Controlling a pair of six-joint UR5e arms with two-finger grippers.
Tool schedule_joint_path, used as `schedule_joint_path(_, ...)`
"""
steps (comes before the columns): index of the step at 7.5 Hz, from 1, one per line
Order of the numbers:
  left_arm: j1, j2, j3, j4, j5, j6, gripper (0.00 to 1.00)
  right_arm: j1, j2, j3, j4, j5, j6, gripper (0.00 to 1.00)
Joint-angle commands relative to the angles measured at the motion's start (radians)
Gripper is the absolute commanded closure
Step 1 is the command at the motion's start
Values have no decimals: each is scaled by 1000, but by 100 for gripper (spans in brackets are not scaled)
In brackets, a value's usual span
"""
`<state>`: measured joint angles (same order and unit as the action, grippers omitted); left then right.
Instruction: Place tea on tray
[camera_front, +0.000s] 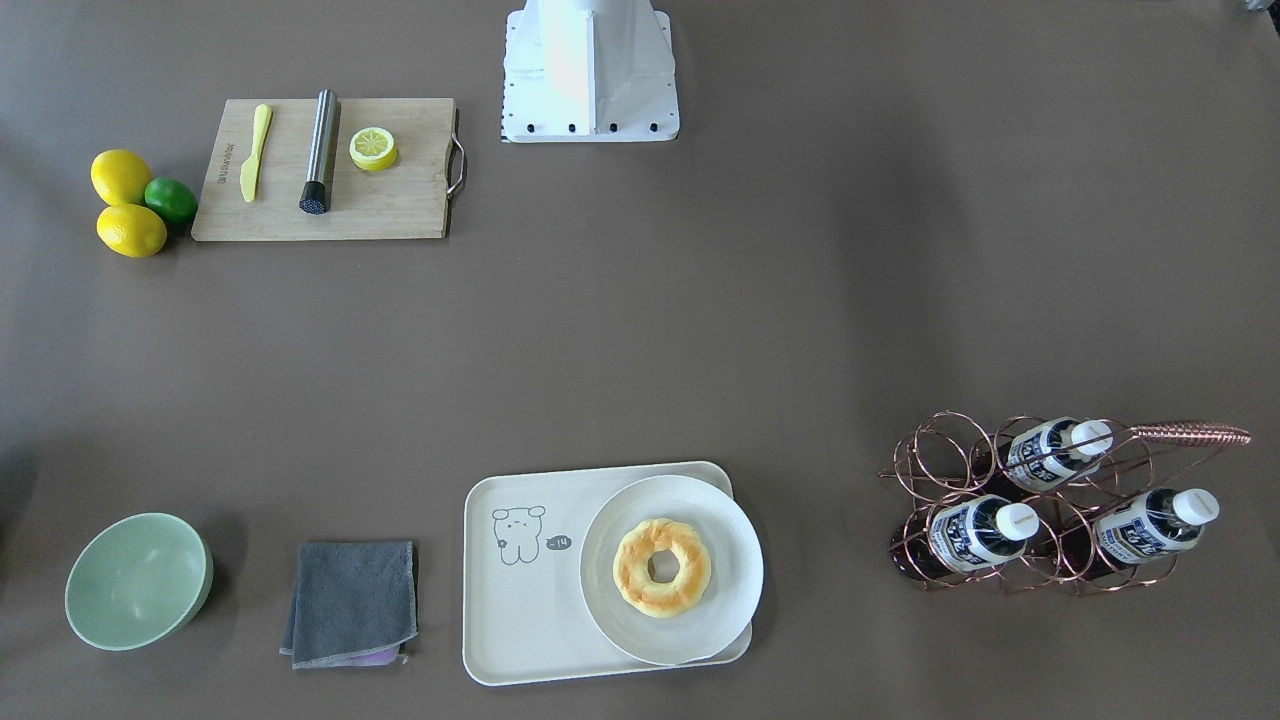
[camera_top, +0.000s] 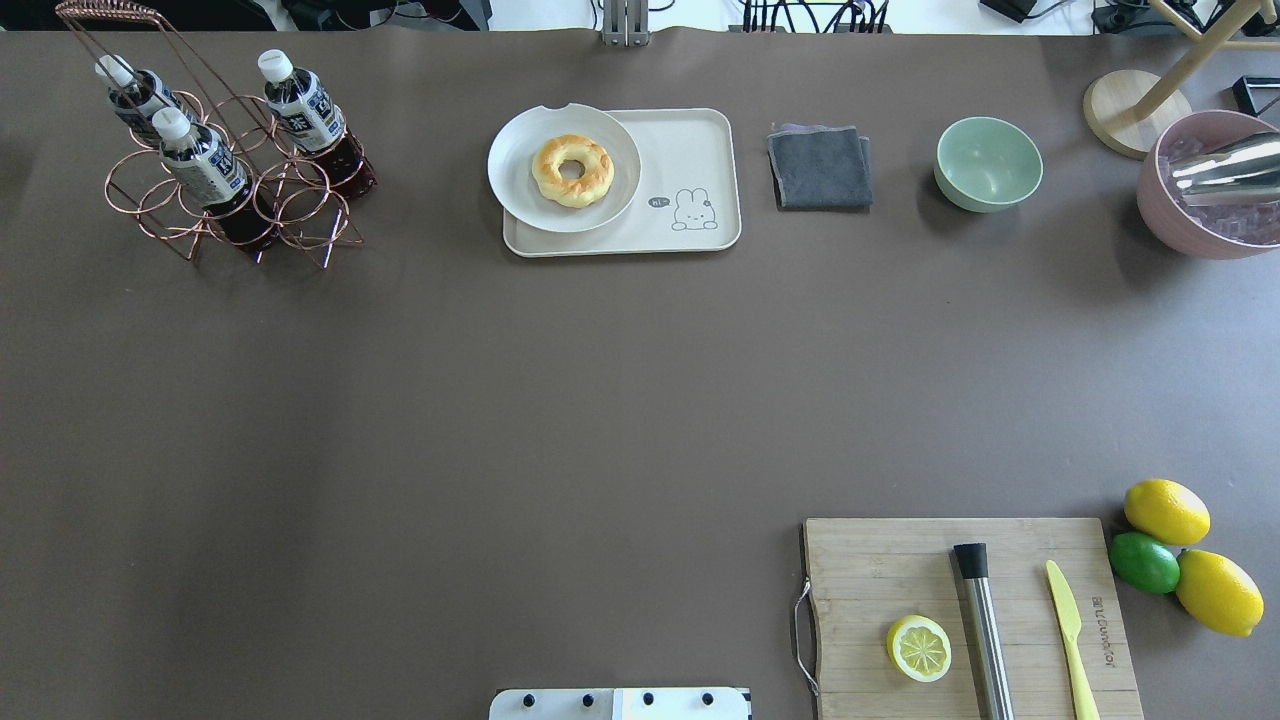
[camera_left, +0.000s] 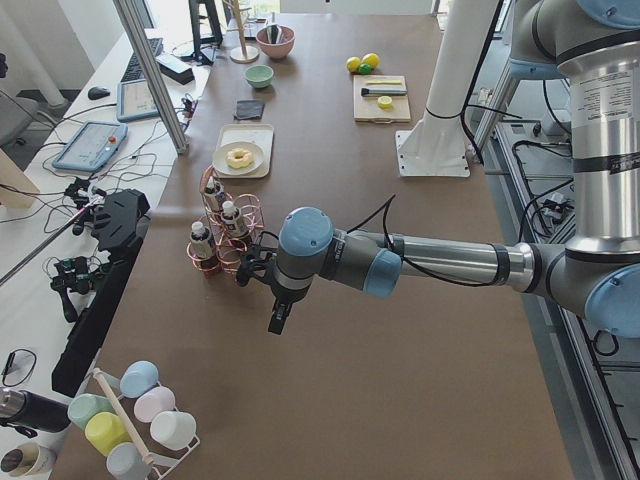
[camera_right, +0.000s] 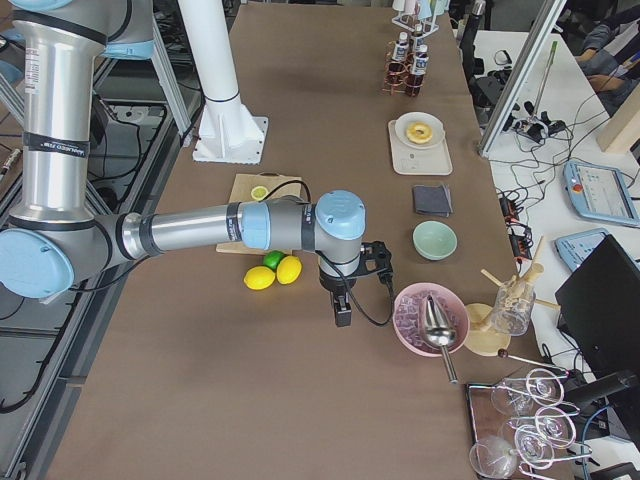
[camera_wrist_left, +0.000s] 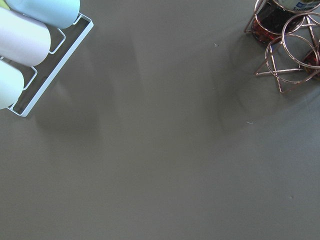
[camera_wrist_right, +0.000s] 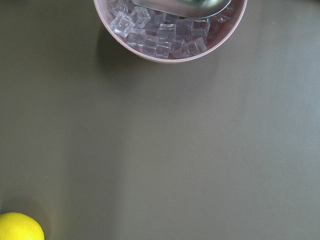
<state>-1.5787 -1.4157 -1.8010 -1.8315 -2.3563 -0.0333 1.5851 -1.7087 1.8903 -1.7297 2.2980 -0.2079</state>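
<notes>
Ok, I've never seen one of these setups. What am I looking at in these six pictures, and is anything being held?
Two robot arms share a brown table. Two pictures look down on it from opposite sides, two look along it from its ends, and two come from cameras on the wrists. In the end views the left gripper and right gripper hang over bare table; nothing shows in either, but open or shut I cannot tell. Three tea bottles sit in a copper wire rack. The cream tray carries a white plate with a doughnut. Also there: a grey cloth, a green bowl, a cutting board with a lemon half, and a pink bowl of ice.
</notes>
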Motion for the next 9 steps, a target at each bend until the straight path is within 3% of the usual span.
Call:
schedule_joint_path(1,3,-15,20,4,-1,-4,3,0,4,-3,-1,-2,-1,0)
schedule_joint_path(3,5,-11,21,6,-1,-7,9,0,1,3,-1,1,1,0)
schedule_joint_path(4,5,-9,20,6,-7,-5,3,0,1,0,-1,1,2,0)
schedule_joint_path(9,5,0,22,3,-1,-3,3,-2,6,3,1,5,2,0)
